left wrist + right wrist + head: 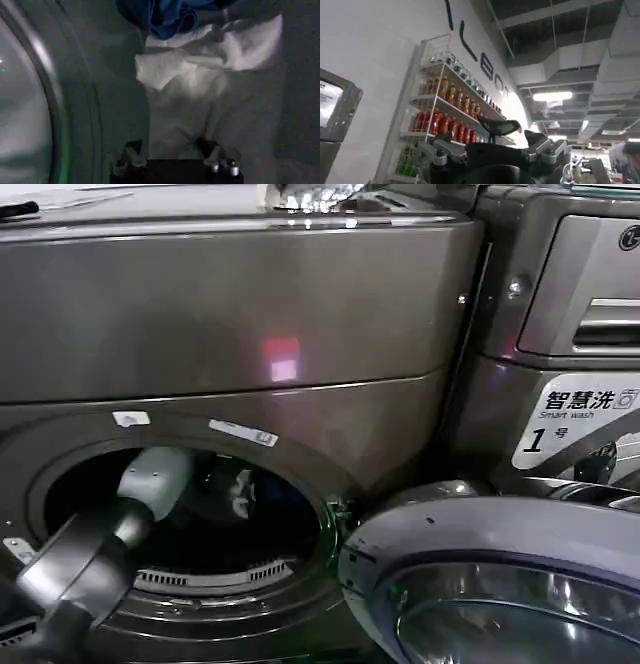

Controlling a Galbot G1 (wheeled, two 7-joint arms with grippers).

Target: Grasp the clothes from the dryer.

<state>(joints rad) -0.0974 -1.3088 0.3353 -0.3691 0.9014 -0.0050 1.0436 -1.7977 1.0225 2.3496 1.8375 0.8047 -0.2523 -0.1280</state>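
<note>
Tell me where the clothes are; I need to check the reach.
The clothes lie inside the dryer drum, just ahead of the left tool in the left wrist view, blue garment at the far end.

Head camera faces dryer (240,334) porthole; left wrist close inside drum; right wrist upward.

The right pincer (515,131) points up toward the ceiling (570,30), its two dark fingers (499,126) standing apart with open space between them. Just beside the pincer a wire shelf rack (445,105) hangs on a white wall (375,45), carrying rows of bottles (440,125): red and orange ones on the middle shelves, green ones on the shelf below. Above the pincer, grey ducts (555,70) and a lit strip lamp (552,96) run along the ceiling.
</note>
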